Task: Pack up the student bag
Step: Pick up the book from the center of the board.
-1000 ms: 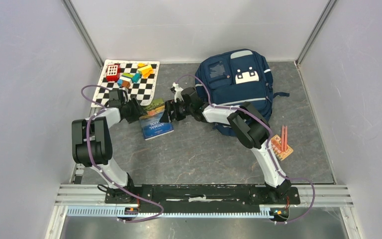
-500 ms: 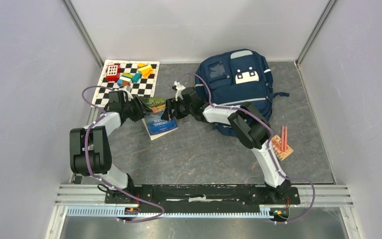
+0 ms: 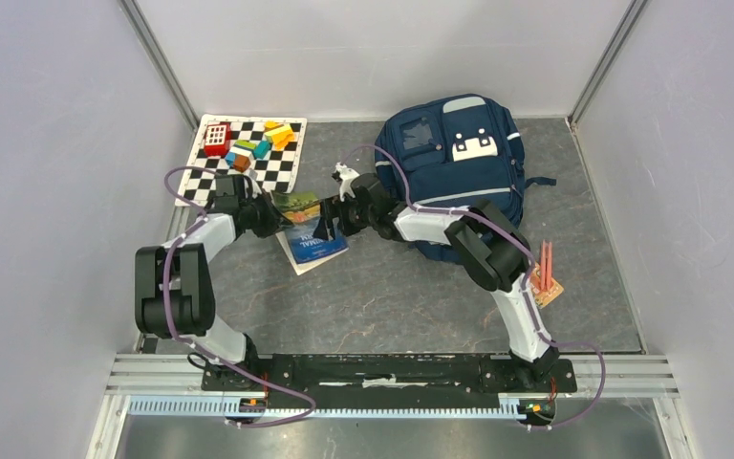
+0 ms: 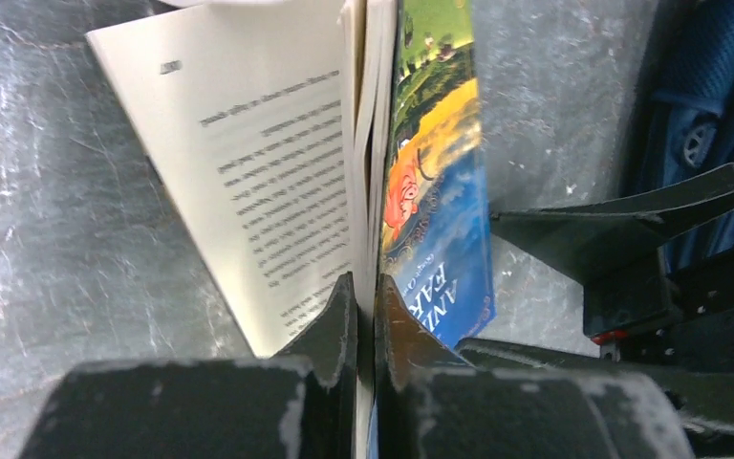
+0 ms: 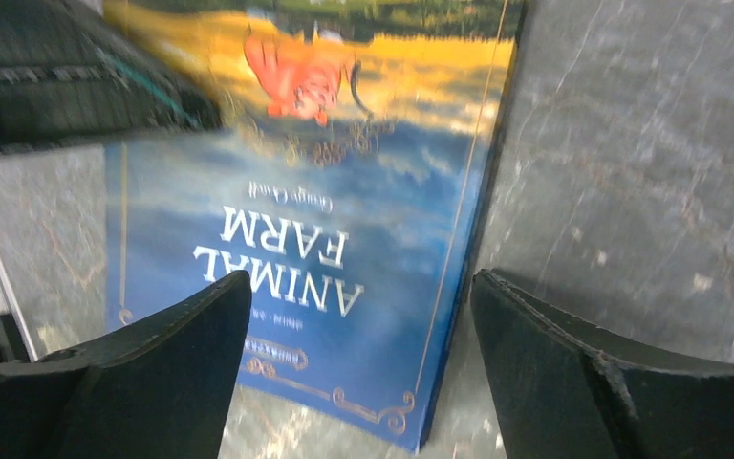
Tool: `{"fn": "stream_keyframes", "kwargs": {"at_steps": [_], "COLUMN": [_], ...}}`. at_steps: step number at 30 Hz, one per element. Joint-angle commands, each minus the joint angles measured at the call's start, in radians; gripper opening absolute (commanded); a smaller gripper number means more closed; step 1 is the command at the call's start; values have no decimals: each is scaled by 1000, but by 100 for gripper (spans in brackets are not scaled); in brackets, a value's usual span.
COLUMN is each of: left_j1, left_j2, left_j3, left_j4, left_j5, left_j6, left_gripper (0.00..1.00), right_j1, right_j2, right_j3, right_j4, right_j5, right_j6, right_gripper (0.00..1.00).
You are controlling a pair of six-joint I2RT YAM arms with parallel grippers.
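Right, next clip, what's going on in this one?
The left gripper is shut on the edge of a book, Animal Farm, pinching the cover and most pages while a few pages fan loose. The right gripper hangs open over the book's cover, gripping nothing. The student bag lies on the table behind the right arm; the book is not yet in it. Coloured blocks sit on a checkered mat at the far left.

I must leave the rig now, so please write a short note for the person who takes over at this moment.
Left gripper: shut on the book, pinching it at one edge.
Right gripper: open, above the book's opposite side.
Bag: flat on the table, just right of the book.
Done: book gripped.
Left: book into the bag.
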Motion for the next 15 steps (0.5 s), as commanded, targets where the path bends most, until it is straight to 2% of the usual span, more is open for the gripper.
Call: {"fn": "stream_keyframes", "kwargs": {"at_steps": [1,5,9,15], "left_j1": [-16,-15,-15,-18], "left_j2": [-157,-332,-521,-700], "left_j3": [-14,-61,-122,-137], "left_j4": [-27,10,79,153], "left_j5": [-3,38,112,366], "left_j6": [38,68,44,-32], "left_gripper": [2,2,2,2], "right_j1": [2,-33,-74,-108], "right_j2": [-168,-345,-519,-788], "right_j3": [-89,-214,-350,-560], "right_j4": [-37,-39,-40,10], "right_j5": [12,33,3,-153], "right_j6": [-87,-149,-189,-178], "right_gripper": [93,98,98,98]}}
